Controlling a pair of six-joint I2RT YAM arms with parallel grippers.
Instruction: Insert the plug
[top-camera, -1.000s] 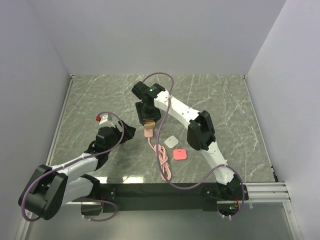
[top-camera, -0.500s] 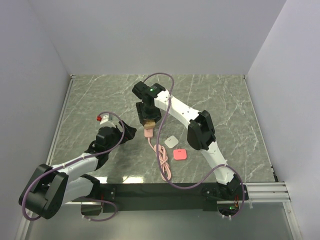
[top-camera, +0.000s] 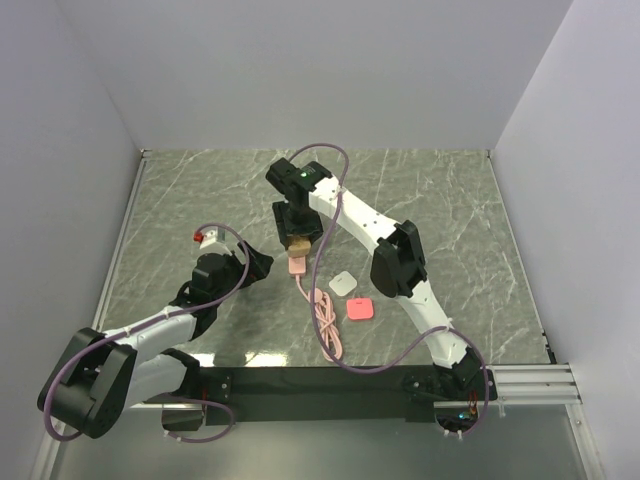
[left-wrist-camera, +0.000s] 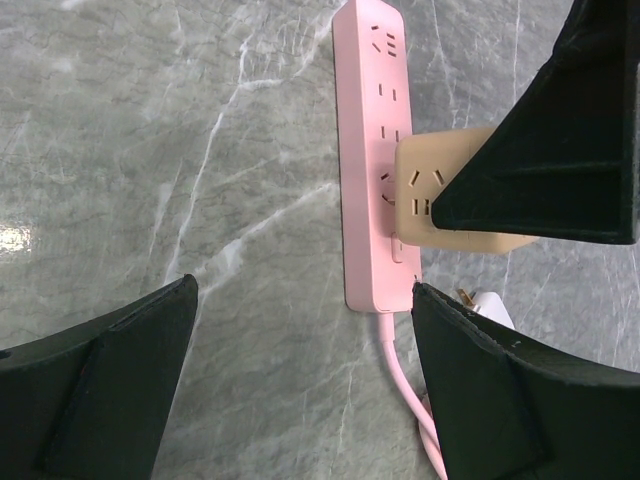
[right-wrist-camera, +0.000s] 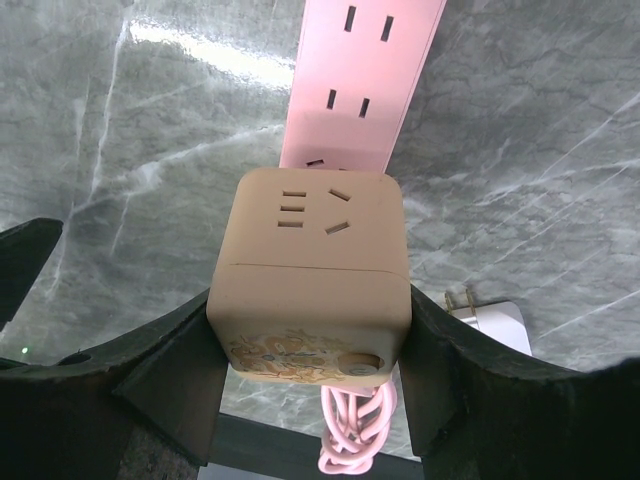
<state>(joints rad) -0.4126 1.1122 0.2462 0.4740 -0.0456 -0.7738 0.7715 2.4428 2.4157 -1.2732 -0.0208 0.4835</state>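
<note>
The coral-pink plug lies flat on the table, right of the cord and apart from both grippers. My right gripper is shut on the tan cube, which sits on the long pink power strip near its cord end. In the right wrist view the gripper has its fingers pressed on both sides of the cube, above the strip. My left gripper is open and empty, left of the strip; its wrist view shows the strip and cube.
A white plug adapter lies beside the coral plug, prongs showing in the right wrist view. The strip's pink cord runs in coils toward the near edge. White walls enclose the marble table on three sides.
My right wrist has stayed in place over the strip, still holding the tan cube. The left arm and the coral plug have not moved.
</note>
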